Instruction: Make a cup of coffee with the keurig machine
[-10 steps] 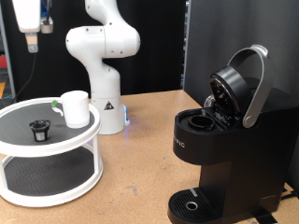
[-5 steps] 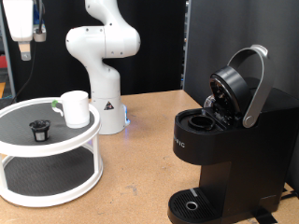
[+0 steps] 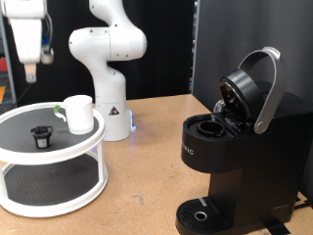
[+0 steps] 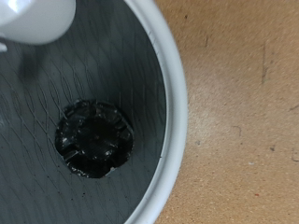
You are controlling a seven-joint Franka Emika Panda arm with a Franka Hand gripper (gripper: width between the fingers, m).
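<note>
One white mug stands close to the coffee pod on the round tray; the gripper hovering above could bump it. Keurig machine is open on the counter. I cannot tell how the jaws stand.

A brown wooden bench spans the scene. Behind it hangs a black backdrop, with a dark vertical panel at the exterior view's right.
</note>
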